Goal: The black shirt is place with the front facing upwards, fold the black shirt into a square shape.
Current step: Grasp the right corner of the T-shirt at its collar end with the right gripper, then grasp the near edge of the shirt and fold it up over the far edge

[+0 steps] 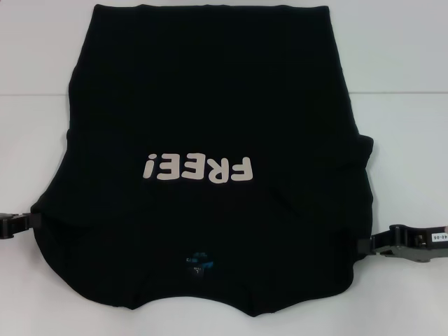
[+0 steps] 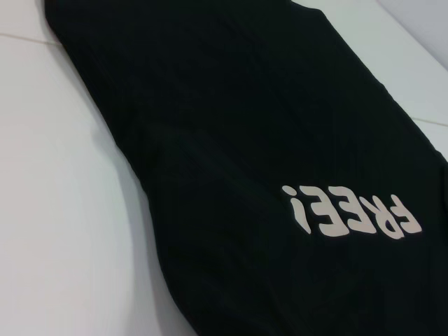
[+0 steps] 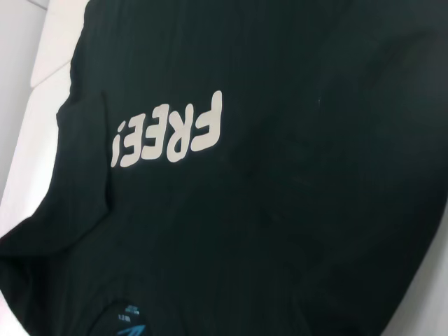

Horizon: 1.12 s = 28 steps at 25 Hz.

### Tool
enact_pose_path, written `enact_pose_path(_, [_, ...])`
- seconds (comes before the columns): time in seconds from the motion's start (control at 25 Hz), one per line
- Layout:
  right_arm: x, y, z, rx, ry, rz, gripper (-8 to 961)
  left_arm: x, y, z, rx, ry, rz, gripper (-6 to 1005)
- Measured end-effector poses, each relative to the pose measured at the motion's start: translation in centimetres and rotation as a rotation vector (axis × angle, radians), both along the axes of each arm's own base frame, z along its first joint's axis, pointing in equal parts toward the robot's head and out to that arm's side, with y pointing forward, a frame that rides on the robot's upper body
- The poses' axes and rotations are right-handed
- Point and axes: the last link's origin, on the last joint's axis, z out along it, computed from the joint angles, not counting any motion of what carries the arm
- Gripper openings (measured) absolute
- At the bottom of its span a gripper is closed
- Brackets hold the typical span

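Observation:
The black shirt (image 1: 210, 91) lies flat on the white table (image 1: 409, 105), front up, with both sleeves folded in over the body. Its white "FREE!" lettering (image 1: 197, 169) reads upside down, and the small blue neck label (image 1: 199, 262) sits at the near edge. My left gripper (image 1: 31, 222) rests at the shirt's near left edge by the shoulder. My right gripper (image 1: 364, 245) meets the near right edge. The left one is shut and the right one is closing. The left wrist view shows the shirt (image 2: 245, 105) and the right wrist view shows the shirt (image 3: 294, 210) with its label (image 3: 126, 318).
Bare white tabletop (image 1: 35, 105) shows on both sides of the shirt. The shirt's hem reaches the far top of the head view. A table seam (image 2: 28, 36) runs along the far part of the table in the left wrist view.

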Motion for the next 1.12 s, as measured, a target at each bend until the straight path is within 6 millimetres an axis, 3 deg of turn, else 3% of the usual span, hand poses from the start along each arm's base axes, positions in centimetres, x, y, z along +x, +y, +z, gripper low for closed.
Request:
enact_pose_path(0.2, [0.6, -1.4, 0.5, 0.023, 0.046, 0.059, 40, 0.2, -1.1, 0.5, -0.046, -0.042, 0.001, 12])
enact_pose_path(0.56, [2.5, -6.1, 2.0, 0.093, 0.147, 0.205, 40, -0.7, -4.5, 2.4, -0.082, -0.137, 0.066, 13])
enact_pose_path(1.12, [4.7, -13.0, 3.9, 0.142, 0.186, 0.393, 39, -1.8, -11.7, 0.9, -0.199, -0.282, 0.098, 15])
